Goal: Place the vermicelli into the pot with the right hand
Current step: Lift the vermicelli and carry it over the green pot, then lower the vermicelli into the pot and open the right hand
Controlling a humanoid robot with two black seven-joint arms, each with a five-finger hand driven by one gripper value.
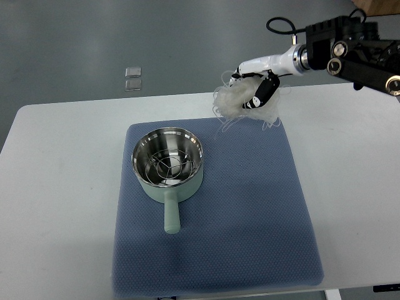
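Observation:
A pale green pot (167,161) with a steel inside and a wire rack in it stands on the left half of the blue mat (250,206), its handle pointing toward me. My right hand (255,87) comes in from the upper right and is shut on a loose white bundle of vermicelli (240,103). It holds the bundle just above the mat's far edge, to the right of and beyond the pot. Strands hang down toward the mat. The left arm is out of sight.
The mat lies on a white table (56,187). Two small clear squares (132,77) lie on the grey floor beyond the table's far edge. The right arm's black joints (356,53) hang over the table's far right corner.

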